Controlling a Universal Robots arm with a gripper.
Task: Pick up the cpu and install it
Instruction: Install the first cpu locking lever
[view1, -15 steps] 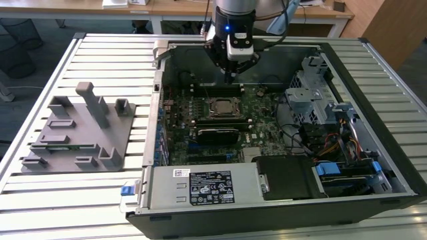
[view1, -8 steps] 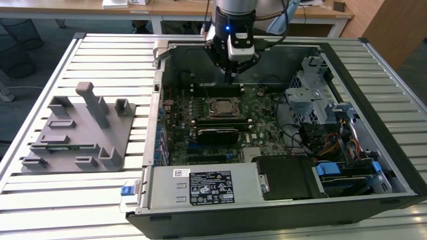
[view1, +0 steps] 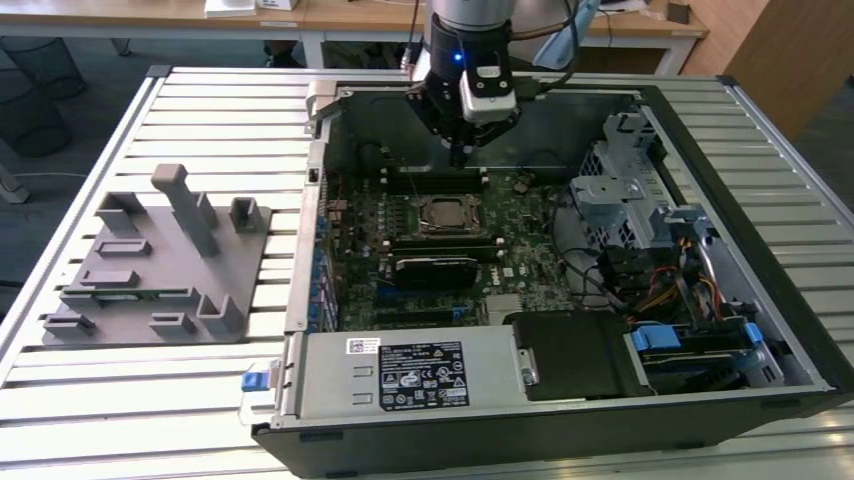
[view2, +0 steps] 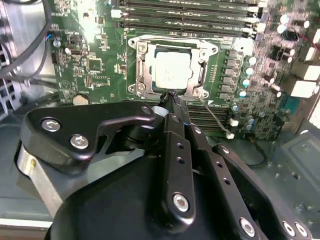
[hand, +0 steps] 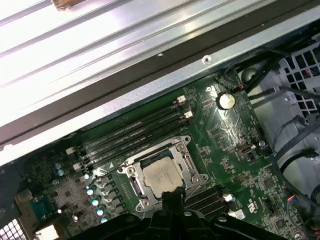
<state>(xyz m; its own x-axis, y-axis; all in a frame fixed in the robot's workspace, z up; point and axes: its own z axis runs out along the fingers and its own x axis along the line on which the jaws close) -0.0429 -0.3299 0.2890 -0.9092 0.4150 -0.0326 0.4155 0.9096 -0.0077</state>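
CPU (view2: 172, 74), square shiny metal, apparently in socket (view2: 140, 67).

Silver square cpu (view2: 167, 73) lies flat in socket (view2: 171, 67).

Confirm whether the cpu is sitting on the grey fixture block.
No: in the exterior view the cpu lies in the motherboard socket, well away from the grey fixture block.

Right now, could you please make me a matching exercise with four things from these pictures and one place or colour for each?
Things:
1. cpu
2. gripper
3. grey fixture blocks
4. power supply label

Places or colours:
A. on the slatted table, at the exterior view's left of the case
B. black, near the case's front edge
C. seated in the motherboard socket
D. above the motherboard, inside the case

Pairs: 1-C, 2-D, 3-A, 4-B
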